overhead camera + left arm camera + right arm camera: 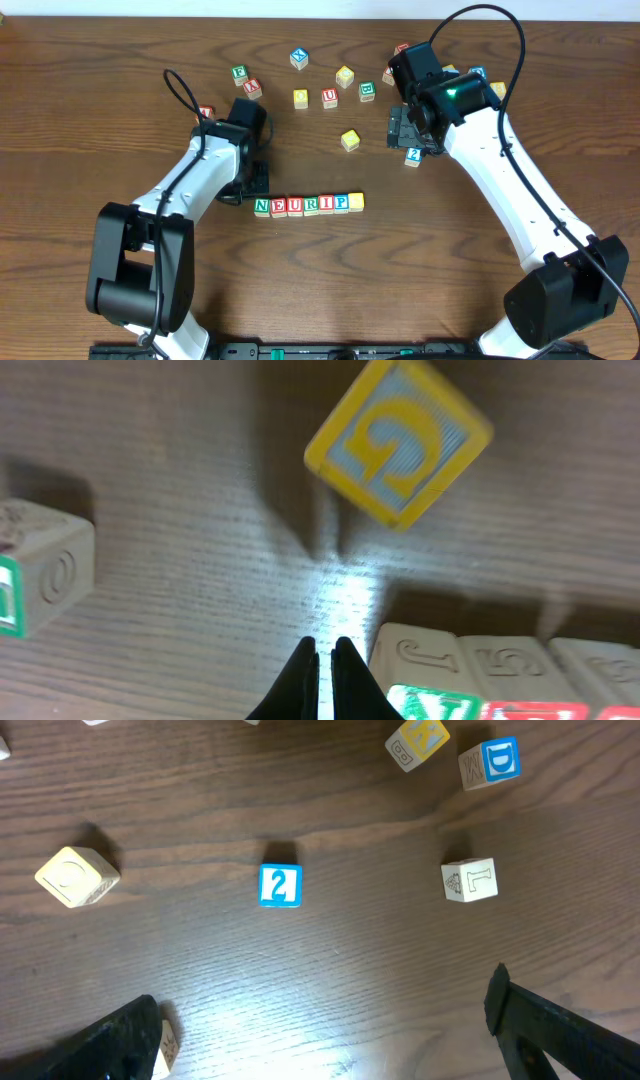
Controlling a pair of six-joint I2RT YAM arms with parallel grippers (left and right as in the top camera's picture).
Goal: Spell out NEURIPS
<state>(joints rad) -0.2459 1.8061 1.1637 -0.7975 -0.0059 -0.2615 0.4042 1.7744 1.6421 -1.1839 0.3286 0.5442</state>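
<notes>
A row of letter blocks (308,204) lies at the table's middle and reads N, E, U, R, I, P. A yellow block (356,201) sits at its right end; I cannot read its letter. My left gripper (247,190) is shut and empty, just left of the N block. In the left wrist view the shut fingertips (325,658) sit low over the wood beside the row's end (440,678). My right gripper (410,128) hovers at the back right. In the right wrist view it is wide open (320,1020) and empty over bare wood.
Loose blocks are scattered along the back (330,97). A yellow G block (398,442) lies ahead of the left fingers. A blue 2 block (280,885), a pale L block (469,881) and a yellow block (77,876) lie beyond the right gripper.
</notes>
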